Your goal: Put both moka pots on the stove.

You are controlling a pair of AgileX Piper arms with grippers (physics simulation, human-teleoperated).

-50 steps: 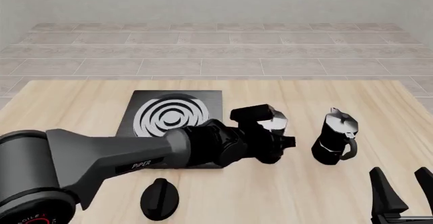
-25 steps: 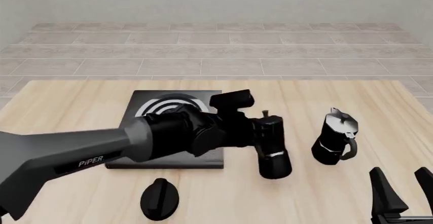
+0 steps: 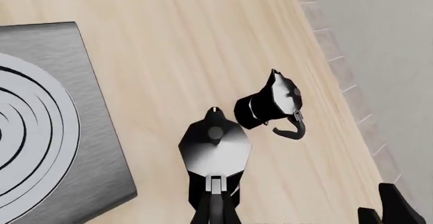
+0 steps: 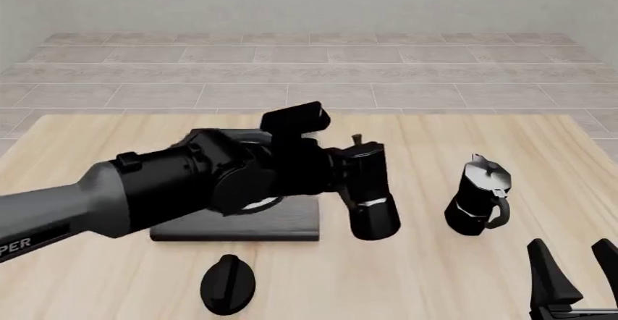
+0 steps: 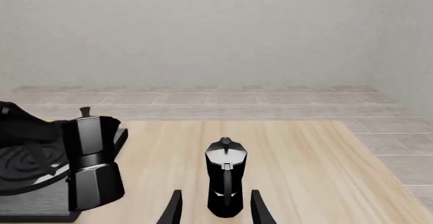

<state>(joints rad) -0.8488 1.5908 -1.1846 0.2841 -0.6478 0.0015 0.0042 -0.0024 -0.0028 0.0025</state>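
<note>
One pale wooden worktop (image 4: 464,132) (grey tiled floor (image 4: 309,81) beyond) carries the stove (image 4: 242,224); left pincer (image 4: 343,171) grasps a moka pot (image 4: 370,190), right pincer (image 5: 215,211) is released.

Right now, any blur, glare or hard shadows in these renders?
Front view: sharp, flat light, only faint shadows; the left arm hides most of the stove. Left wrist view: crisp, a bright sheen on the held pot lid. Right wrist view: no blur; the second pot is in focus between the fingers.
</note>
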